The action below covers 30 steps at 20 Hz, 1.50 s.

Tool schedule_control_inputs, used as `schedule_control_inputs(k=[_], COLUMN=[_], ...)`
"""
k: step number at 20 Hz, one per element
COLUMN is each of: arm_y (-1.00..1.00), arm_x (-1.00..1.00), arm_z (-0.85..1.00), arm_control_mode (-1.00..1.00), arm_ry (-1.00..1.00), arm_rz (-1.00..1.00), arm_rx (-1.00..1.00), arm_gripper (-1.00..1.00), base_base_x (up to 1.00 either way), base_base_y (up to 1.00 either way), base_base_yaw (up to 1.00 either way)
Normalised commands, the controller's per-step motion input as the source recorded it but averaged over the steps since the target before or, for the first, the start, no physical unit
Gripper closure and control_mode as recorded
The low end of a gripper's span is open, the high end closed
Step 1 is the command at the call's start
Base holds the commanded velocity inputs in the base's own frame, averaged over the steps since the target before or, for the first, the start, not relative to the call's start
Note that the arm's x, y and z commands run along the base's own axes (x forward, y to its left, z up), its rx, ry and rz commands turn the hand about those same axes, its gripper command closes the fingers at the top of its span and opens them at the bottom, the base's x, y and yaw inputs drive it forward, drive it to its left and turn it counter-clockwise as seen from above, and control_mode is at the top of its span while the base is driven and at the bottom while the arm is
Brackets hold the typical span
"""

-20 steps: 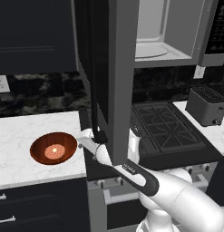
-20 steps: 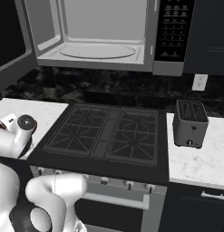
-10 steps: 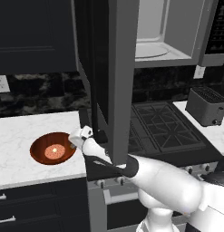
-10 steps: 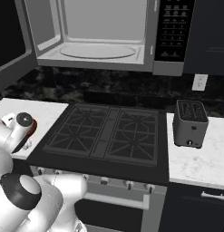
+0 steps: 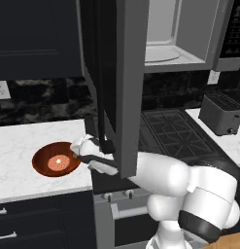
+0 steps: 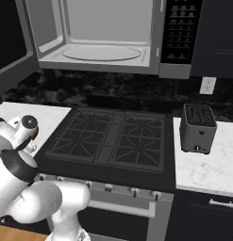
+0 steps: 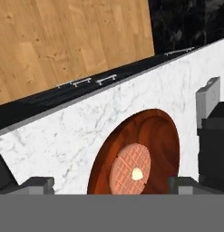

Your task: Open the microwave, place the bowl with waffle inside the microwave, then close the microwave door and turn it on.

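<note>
Moving leftward since a second ago, the white arm's two-finger gripper [image 5: 77, 151] is hovering at the shallow reddish-brown glossy bowl [image 5: 56, 158]. Its fingers [image 7: 38, 186] are standing wide apart, gripping nothing, straddling the small round grid-textured waffle [image 7: 130, 168].

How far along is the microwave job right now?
Done: the microwave door stands open, showing the microwave and its turntable. In hand: the open hand is at the bowl on the counter, not gripping it; the waffle sits inside. Left: grasp the bowl, load it, shut the door, switch on.
</note>
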Motion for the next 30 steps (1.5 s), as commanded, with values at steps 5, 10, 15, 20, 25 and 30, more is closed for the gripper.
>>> schedule_control_inputs(k=[5,10,15,20,25,30], arm_y=[0.05,0.19,0.25,0.24,0.27,0.28], arm_x=[0.34,0.29,0.29,0.28,0.28,0.29], arm_z=[-0.33,-0.25,-0.23,-0.25,-0.26,-0.25], arm_control_mode=[-1.00,-1.00,-1.00,-1.00,-1.00,-1.00], arm_ry=[0.00,0.00,0.01,0.00,0.00,0.01], arm_rz=[0.00,0.00,0.00,0.00,0.00,0.00], arm_rx=[-0.04,-0.04,-0.03,-0.03,-0.03,-0.03], arm_gripper=[-1.00,-1.00,-1.00,-1.00,1.00,1.00], base_base_x=[0.00,0.00,0.00,0.00,0.00,0.00], base_base_y=[0.00,0.00,0.00,0.00,0.00,0.00], base_base_yaw=[0.00,0.00,0.00,0.00,0.00,0.00])
